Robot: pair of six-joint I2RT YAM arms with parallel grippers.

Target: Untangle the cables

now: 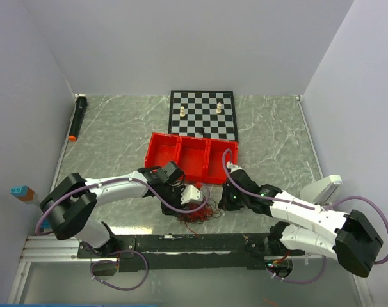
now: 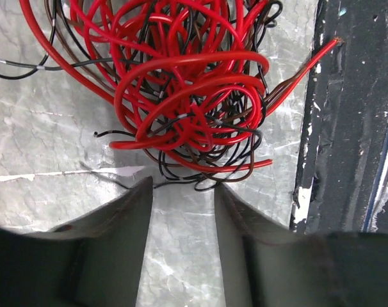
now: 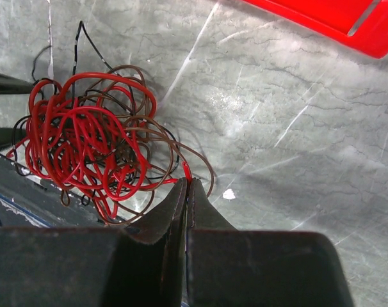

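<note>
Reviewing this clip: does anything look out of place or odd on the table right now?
The cables are a tight red and dark knot at the near edge of the table, with a few strands lying over onto the dark rail. Nothing looks spilled or broken.

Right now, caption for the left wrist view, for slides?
Left end effector open, just short of tangled red and dark cables on marbled table.

Cables (image 2: 181, 83) ran off the top edge in left wrist view; from above, left gripper (image 1: 189, 208) hid part of them.
</note>
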